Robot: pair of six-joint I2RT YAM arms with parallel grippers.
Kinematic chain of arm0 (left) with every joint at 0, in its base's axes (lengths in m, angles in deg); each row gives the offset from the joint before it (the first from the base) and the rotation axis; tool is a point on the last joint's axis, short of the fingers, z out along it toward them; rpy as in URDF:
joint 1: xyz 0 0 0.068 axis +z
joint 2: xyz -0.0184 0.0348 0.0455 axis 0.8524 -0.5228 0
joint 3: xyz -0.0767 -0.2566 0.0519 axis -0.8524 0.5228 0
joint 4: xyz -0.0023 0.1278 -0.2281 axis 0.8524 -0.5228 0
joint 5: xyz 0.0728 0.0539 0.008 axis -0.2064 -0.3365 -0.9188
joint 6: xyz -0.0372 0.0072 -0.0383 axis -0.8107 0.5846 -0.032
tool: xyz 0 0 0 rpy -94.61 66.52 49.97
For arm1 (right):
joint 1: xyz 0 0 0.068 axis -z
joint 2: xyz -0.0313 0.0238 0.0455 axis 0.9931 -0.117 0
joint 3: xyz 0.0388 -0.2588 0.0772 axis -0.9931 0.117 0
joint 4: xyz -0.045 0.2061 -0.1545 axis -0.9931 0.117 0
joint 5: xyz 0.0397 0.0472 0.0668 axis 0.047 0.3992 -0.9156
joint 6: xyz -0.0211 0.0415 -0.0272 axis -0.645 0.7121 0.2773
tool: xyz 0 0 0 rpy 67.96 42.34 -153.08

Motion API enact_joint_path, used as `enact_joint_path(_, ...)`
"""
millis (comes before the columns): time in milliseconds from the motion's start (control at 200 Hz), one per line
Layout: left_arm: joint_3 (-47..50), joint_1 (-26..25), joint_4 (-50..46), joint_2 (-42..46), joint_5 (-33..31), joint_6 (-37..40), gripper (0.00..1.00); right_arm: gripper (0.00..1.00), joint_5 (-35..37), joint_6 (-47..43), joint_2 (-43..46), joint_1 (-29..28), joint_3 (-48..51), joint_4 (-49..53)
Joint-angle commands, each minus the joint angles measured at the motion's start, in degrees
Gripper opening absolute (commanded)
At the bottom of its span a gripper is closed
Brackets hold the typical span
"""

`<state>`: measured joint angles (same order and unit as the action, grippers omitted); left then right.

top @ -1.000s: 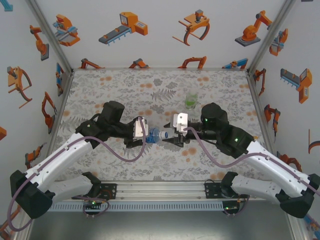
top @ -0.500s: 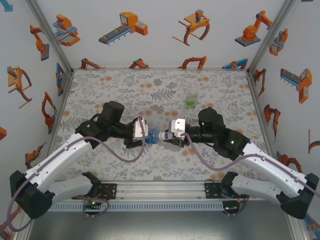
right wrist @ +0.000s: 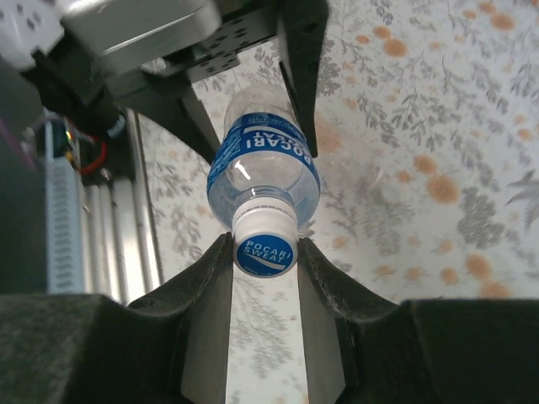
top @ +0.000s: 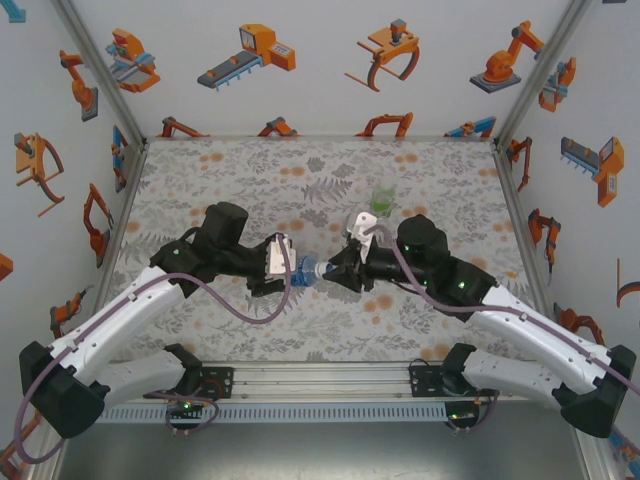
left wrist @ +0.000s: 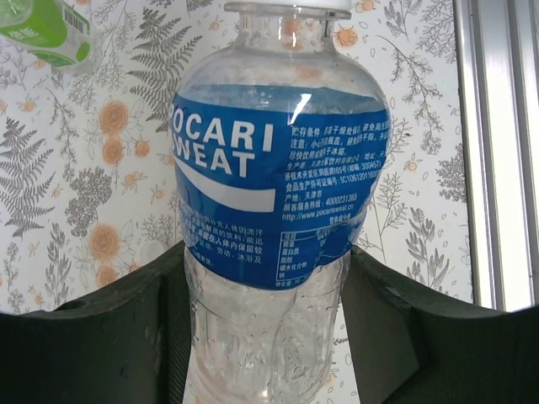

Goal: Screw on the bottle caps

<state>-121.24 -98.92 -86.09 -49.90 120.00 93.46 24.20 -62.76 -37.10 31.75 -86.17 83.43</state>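
At the centre of the overhead frame the blue-label bottle [top: 309, 270] lies level, long axis left to right, its body clamped in the left gripper [top: 291, 268] and its cap [right wrist: 264, 244], seemingly seated on the neck, pinched end-on by the right gripper [right wrist: 264, 252].

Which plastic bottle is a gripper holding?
The clear plastic bottle with the blue label, gripped at body and white plastic cap; the green-labelled bottle sits apart, untouched.
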Motion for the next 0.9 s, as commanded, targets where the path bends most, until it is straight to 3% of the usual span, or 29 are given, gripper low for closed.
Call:
enact_joint_path(0, -1.19, -0.33, 0.90, 1.21, 2.35, 0.66, 0.00, 0.00, 7.28, 25.24, -0.89, -0.06, 1.02, -8.20)
enact_joint_path(315, -1.16, -0.32, 1.02, 1.16, 1.81, 0.56, 0.00, 0.00, 21.33, 74.99, -1.25, -0.06, 1.52, 0.12)
enact_joint_path(396, -1.18, -0.27, 0.99, 1.19, 1.73, 0.57, 0.00, 0.00, 21.02, 82.24, -1.56, -0.06, 2.45, -0.37)
enact_joint_path(516, -1.20, -0.25, 1.04, 1.01, 1.80, 0.54, 0.00, 0.00, 20.06, 82.24, -2.81, -0.06, 1.21, -0.12)
enact_joint_path(656, -1.19, -0.27, 0.98, 0.86, 1.78, 0.53, 0.00, 0.00, 20.13, 75.33, -2.90, -0.06, 0.00, -1.14)
enact_joint_path(801, -1.04, -0.30, 1.03, 1.06, 1.47, 0.57, 0.00, 0.37, 19.79, 63.53, -1.46, -0.06, -2.28, 0.08)
enact_joint_path(896, -1.03, -0.33, 1.02, 0.98, 1.40, 0.58, 0.00, 0.50, 20.34, 54.60, 0.14, -0.02, -4.43, 2.75)
